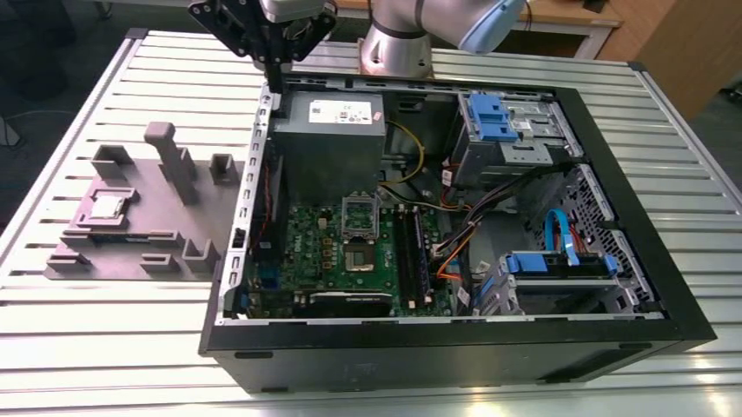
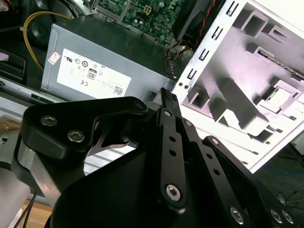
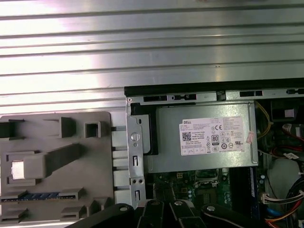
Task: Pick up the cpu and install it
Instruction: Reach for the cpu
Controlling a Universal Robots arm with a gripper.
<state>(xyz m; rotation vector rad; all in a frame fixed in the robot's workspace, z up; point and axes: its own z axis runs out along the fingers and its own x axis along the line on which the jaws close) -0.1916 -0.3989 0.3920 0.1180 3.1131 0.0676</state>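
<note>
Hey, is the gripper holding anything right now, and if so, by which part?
Nothing is held. The gripper is shut and bare by a corner of the computer case; the cpu lies in the grey fixture at the exterior view's left.

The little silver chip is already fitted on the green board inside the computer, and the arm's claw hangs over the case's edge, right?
Not quite: the cpu lies on the grey holder outside the computer case, at the exterior view's left, not on the green board. The exterior view shows it. The gripper does hang over the case's edge.
</note>
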